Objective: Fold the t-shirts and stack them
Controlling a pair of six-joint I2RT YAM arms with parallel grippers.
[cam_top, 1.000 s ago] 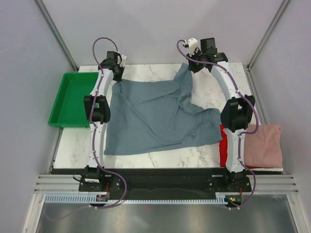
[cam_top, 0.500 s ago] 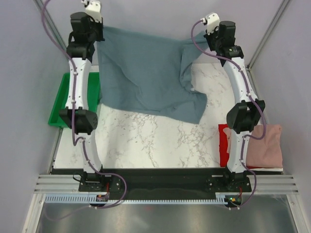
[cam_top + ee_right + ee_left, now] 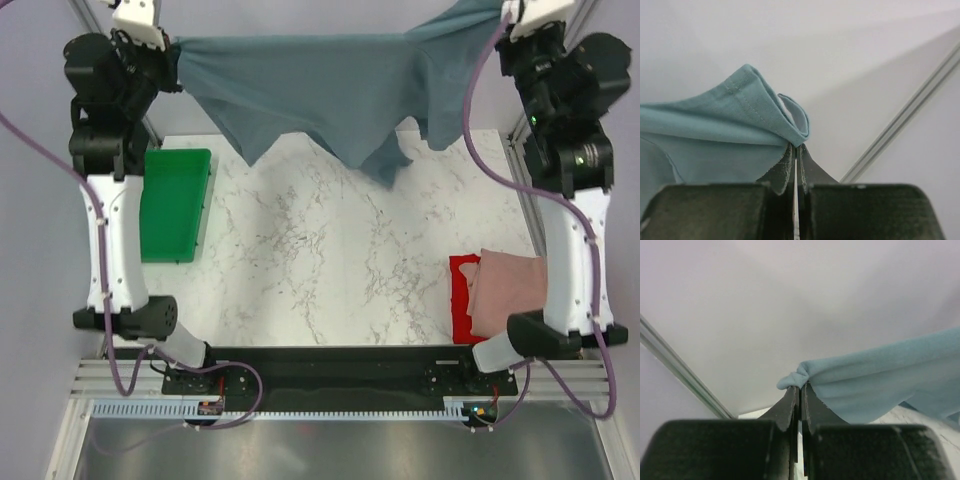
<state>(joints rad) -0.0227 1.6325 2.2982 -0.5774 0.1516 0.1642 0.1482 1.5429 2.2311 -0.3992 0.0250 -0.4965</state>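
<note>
Slate blue-grey shirt (image 3: 330,85) hangs spread in the air over the far side of the surface (image 3: 320,250). We pinch one edge in our left gripper (image 3: 800,386) and another in our right gripper (image 3: 796,146), both clamped tight on cloth. The pink shirt (image 3: 515,290) lies partly over the red shirt (image 3: 462,300) at the near right.

No writing, label, brand, number or sign can be read in any view; the blue-grey t-shirt (image 3: 330,95), green tray (image 3: 175,205) and desk (image 3: 330,260) show only plain surfaces.
</note>
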